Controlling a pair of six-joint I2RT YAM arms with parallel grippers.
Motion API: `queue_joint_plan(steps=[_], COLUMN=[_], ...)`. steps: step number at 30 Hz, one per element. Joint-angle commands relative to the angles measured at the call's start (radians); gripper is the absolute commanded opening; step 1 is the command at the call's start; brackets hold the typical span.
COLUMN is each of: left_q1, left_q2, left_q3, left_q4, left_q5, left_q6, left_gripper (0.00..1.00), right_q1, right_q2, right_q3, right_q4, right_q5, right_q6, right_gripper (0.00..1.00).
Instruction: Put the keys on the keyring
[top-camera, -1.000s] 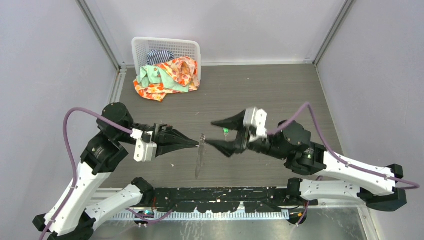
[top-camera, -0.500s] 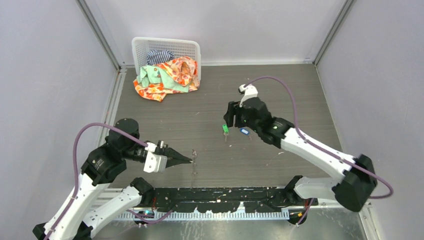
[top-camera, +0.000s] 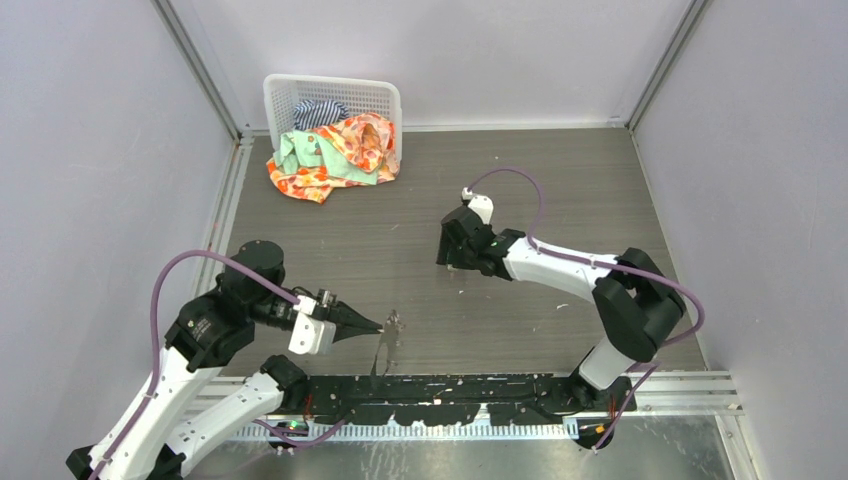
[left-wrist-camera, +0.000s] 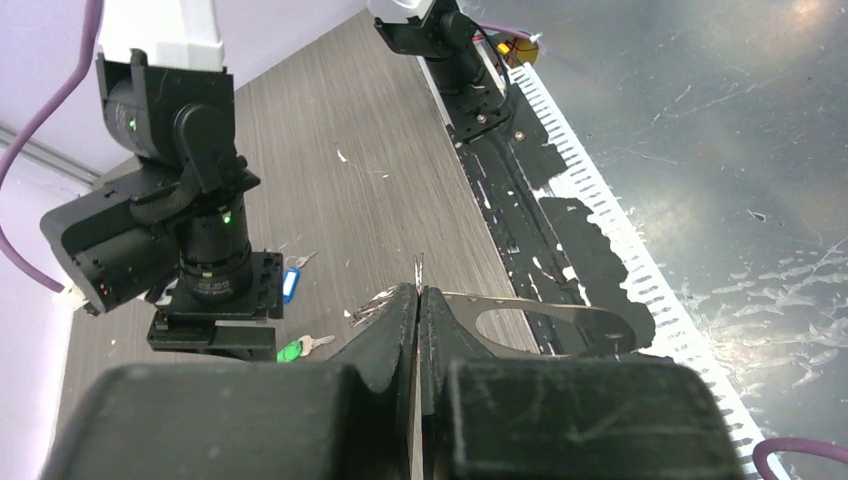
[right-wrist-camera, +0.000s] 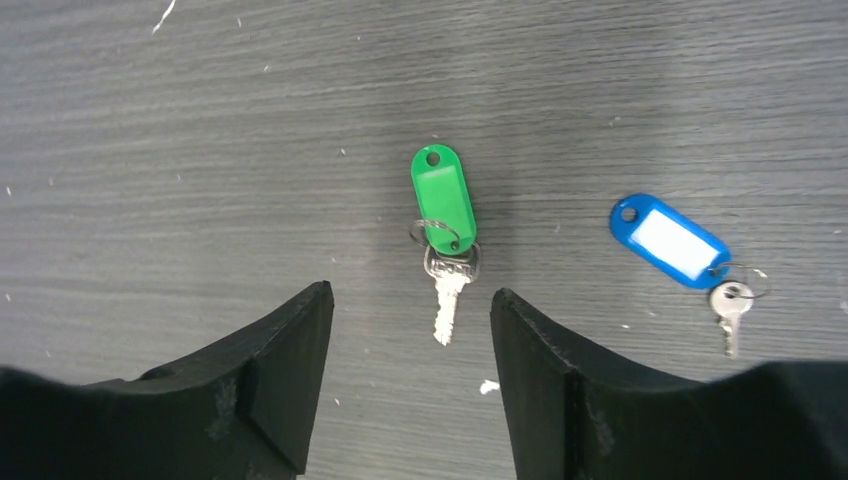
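The keyring (top-camera: 383, 346) is a thin silvery metal loop; it hangs near the table's front edge with my left gripper (top-camera: 380, 325) shut on its rim. In the left wrist view the loop (left-wrist-camera: 545, 312) sticks out to the right of the closed fingertips (left-wrist-camera: 418, 293). Two keys lie flat on the table: the green-tagged key (right-wrist-camera: 443, 205) and the blue-tagged key (right-wrist-camera: 670, 240) to its right. My right gripper (right-wrist-camera: 410, 290) hovers open just above them, the green key's blade reaching toward the gap between its fingers. In the top view the right gripper (top-camera: 455, 250) hides both keys.
A white basket (top-camera: 383, 92) with colourful clothes spilling out of it stands at the back left. A black perforated strip (top-camera: 450, 385) runs along the table's front edge. Grey walls close in both sides.
My right gripper swung away from the keyring toward the far middle of the table and came down over the keys. The left gripper carried the keyring slightly nearer the front edge.
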Motion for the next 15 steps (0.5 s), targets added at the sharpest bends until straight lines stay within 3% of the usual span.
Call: queue_joint_plan(steps=[1, 5, 15], left_q1=[-0.002, -0.002, -0.002], left_q2=[-0.003, -0.011, -0.024], left_q3=[0.021, 0.016, 0.011], left_q4=[-0.019, -0.011, 0.004], left_q5=[0.023, 0.009, 0.006], left_q6=[0.055, 0.057, 0.056], left_gripper=[0.0, 0.0, 0.0], right_q1=[0.016, 0.02, 0.039], right_q2=[0.054, 0.121, 0.225], right_q3=[0.081, 0.133, 0.213], right_q4=[-0.009, -0.009, -0.086], right_q5=[0.09, 0.094, 0.178], right_q6=[0.177, 0.184, 0.159], right_gripper=[0.61, 0.52, 0.48])
